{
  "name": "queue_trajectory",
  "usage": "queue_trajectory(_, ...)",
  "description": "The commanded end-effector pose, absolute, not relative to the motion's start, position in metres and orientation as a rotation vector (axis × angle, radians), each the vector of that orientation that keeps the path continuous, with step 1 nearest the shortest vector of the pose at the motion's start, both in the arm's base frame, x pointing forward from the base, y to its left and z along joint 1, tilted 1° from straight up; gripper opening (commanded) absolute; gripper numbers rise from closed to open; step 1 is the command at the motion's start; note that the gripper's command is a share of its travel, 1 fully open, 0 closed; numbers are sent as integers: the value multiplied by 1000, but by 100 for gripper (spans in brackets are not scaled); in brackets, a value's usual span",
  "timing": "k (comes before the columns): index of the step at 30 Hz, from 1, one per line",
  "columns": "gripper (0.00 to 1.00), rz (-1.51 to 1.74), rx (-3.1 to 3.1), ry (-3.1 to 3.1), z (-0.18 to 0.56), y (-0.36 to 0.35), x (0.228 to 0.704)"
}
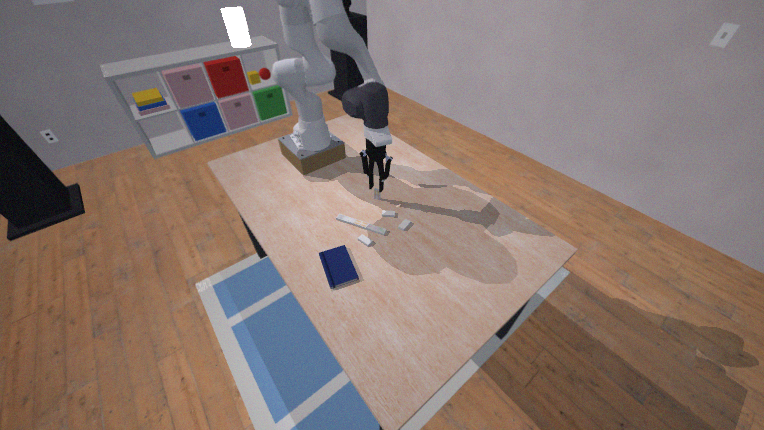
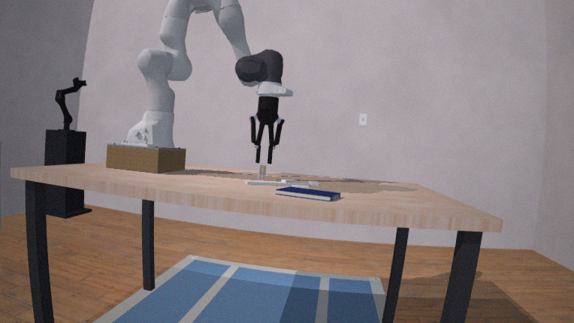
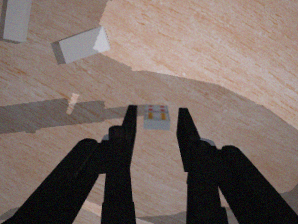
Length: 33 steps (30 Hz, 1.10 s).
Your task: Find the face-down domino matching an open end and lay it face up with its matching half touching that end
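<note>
Narrowly parted claw (image 2: 264,161) hovers empty above upright domino (image 2: 261,172).

The robot is a smooth, rounded white arm (image 2: 160,76) rising from a pale grey foot on a tan wooden box base (image 2: 120,159). Its last link is a dark charcoal wrist housing (image 2: 260,66) ending in a white flange. Below that sits a black two-finger gripper (image 2: 264,156) with slim linkage fingers, small bluish-grey pivots just above them.

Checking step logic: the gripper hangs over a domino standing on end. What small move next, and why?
Probably nudge the standing domino near its top so it tips face up, then back off. The gripper hangs just above it, fingers apart, holding nothing.
</note>
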<state>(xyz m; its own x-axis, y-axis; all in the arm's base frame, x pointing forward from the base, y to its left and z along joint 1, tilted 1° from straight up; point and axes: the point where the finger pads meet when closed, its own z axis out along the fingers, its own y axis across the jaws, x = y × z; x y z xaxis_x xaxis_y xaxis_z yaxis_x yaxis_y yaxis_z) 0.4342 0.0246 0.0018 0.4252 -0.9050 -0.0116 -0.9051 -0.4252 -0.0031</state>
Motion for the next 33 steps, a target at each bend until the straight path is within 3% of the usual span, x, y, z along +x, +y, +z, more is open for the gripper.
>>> queue_trajectory(1, 33, 9, -2643, 1681, 2, 23, 434)
queue_trajectory(33, 33, 9, -2643, 1681, -8, 24, 434)
